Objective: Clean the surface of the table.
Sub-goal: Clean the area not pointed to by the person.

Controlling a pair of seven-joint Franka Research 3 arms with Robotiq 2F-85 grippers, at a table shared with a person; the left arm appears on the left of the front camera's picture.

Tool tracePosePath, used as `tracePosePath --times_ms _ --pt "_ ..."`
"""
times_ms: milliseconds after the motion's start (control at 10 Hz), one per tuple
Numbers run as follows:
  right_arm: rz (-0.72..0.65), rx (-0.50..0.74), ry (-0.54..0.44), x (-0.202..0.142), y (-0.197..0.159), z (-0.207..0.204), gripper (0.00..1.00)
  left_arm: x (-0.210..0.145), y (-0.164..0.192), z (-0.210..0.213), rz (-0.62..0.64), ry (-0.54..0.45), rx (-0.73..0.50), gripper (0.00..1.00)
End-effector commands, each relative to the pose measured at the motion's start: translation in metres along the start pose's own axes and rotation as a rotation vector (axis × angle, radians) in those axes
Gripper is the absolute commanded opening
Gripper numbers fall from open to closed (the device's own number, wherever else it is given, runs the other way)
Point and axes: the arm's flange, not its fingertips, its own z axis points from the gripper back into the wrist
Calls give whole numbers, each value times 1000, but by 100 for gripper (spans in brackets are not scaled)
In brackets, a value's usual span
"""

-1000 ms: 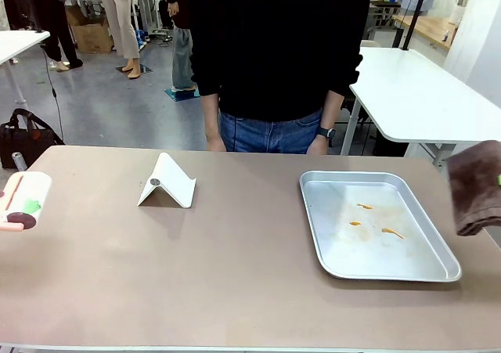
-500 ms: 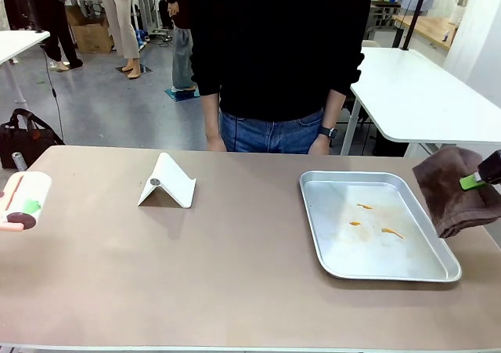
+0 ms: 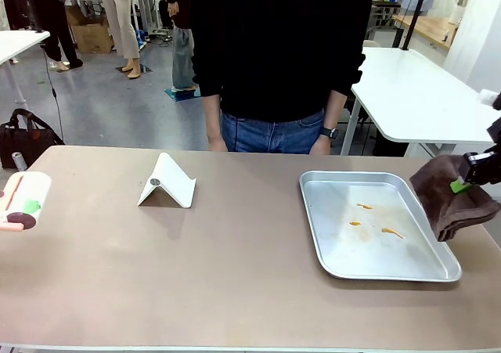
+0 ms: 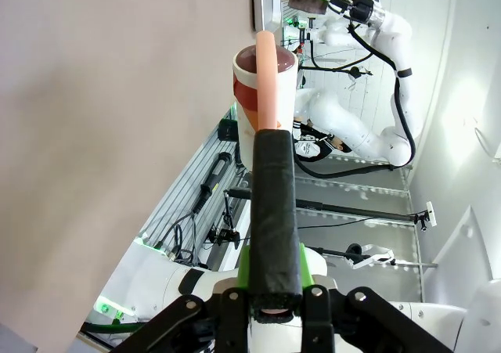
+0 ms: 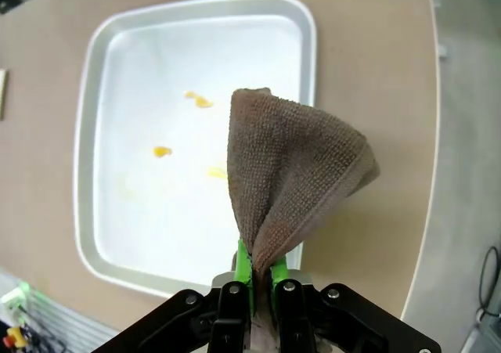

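1. The bench (image 3: 196,267) carries the tray (image 3: 307,212); its matte taupe top spreads out on every side of the tray.
2. The right claw (image 3: 458,185), clamped on a pinched fold of the brown cloth (image 3: 450,208), hangs at the tray's right rim.
3. The left claw (image 4: 274,271), far to the left of the tray, is clamped on the black handle of the lint roller (image 3: 23,200).
4. We judge the bench rigid, smooth and fixed, so it offers nothing to grasp. We would instead press the soft, limp cloth flat upon it, holding the cloth by its bunched fold.
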Motion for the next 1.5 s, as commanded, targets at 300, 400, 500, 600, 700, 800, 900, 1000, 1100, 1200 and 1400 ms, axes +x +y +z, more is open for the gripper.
tracePosePath --times_ms 300,400,500,600,700,800,900,1000,1100,1200,1400 --pt "-4 -120 21 21 27 -50 11 0 -6 0 5 -14 -21 22" --pt "11 -124 29 21 32 -61 11 0 -6 0 5 -14 -21 22" --pt "22 -124 33 22 36 -69 11 0 -6 0 5 -14 -21 22" --pt "34 -114 38 23 40 -77 11 0 -6 0 5 -14 -21 22" --pt "34 -104 43 24 43 -84 11 0 -6 0 5 -14 -21 22" --pt "32 -99 45 24 46 -94 11 0 -6 0 5 -14 -21 22" --pt "20 -71 40 24 51 -106 11 0 -6 0 5 -14 -21 22" --pt "10 -62 37 26 53 -120 11 0 -6 0 5 -14 -21 22" --pt "5 -26 43 27 56 -131 11 0 -6 0 5 -14 -21 22" --pt "0 16 56 27 60 -141 11 0 -6 0 5 -14 -21 22" --pt "-13 90 63 27 64 -146 11 0 -6 0 5 -14 -21 22"
